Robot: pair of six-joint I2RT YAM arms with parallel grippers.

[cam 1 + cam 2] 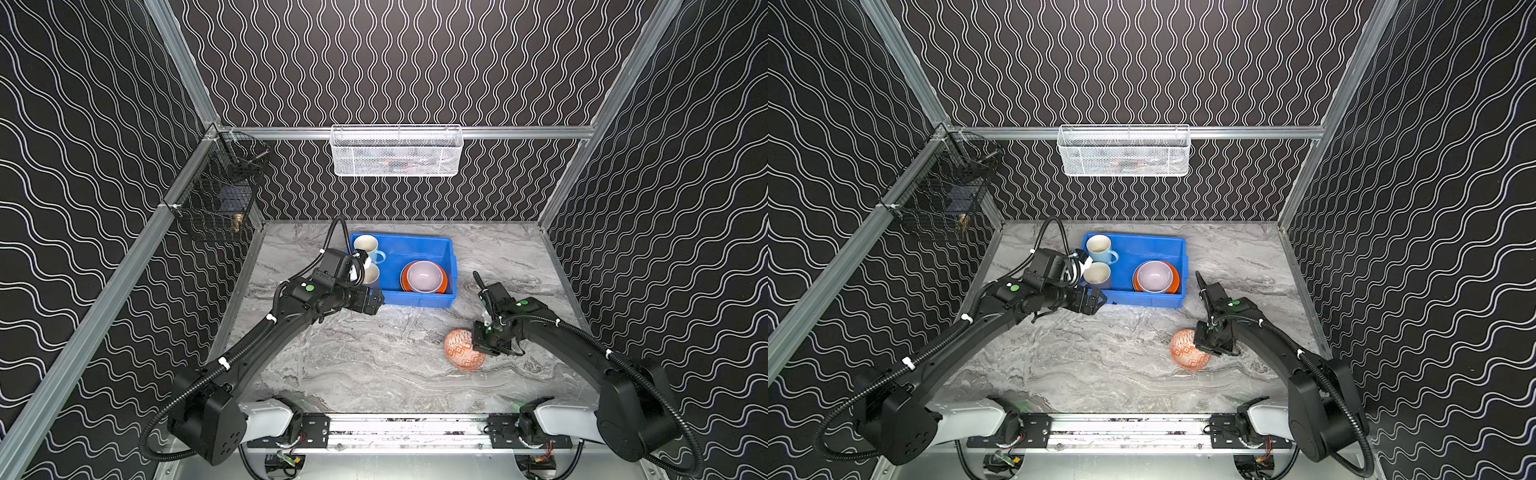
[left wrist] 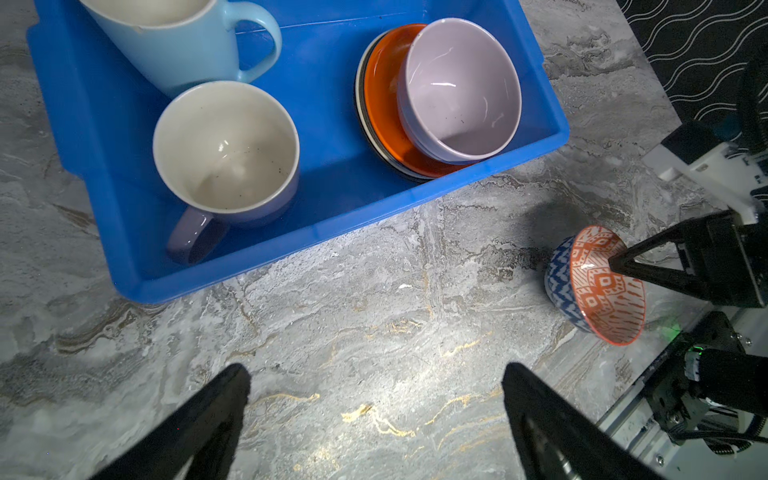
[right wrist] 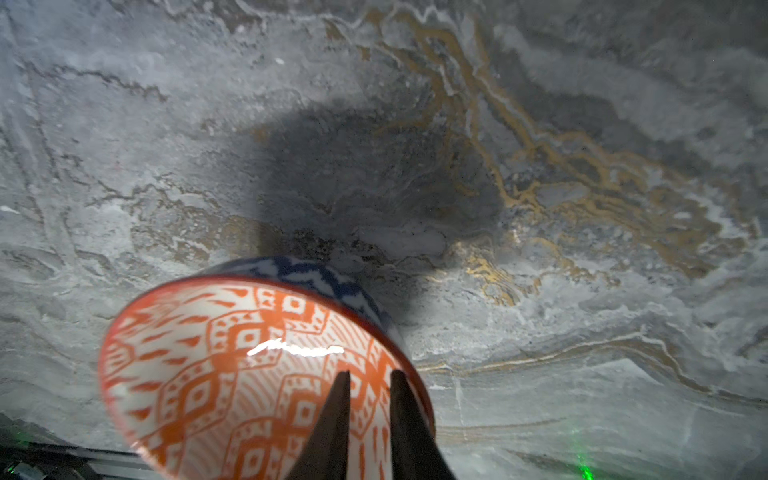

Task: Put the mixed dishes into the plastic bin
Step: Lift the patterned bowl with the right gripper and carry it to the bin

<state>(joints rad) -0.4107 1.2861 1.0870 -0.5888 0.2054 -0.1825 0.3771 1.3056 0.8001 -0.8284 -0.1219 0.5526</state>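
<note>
We judge the last pickup underway: patterned bowl [image 3: 232,374] tipped outside the blue bin [image 1: 415,300], right claw [image 3: 368,374] nearly closed at its rim, grip unclear; next, lift it in; left claw [image 2: 376,370] gapes empty.

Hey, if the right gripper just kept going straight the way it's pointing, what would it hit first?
The orange patterned bowl, tipped on its side: the right gripper points into its open mouth, with its tips close to the rim. Whether they touch it yet is unclear.
</note>
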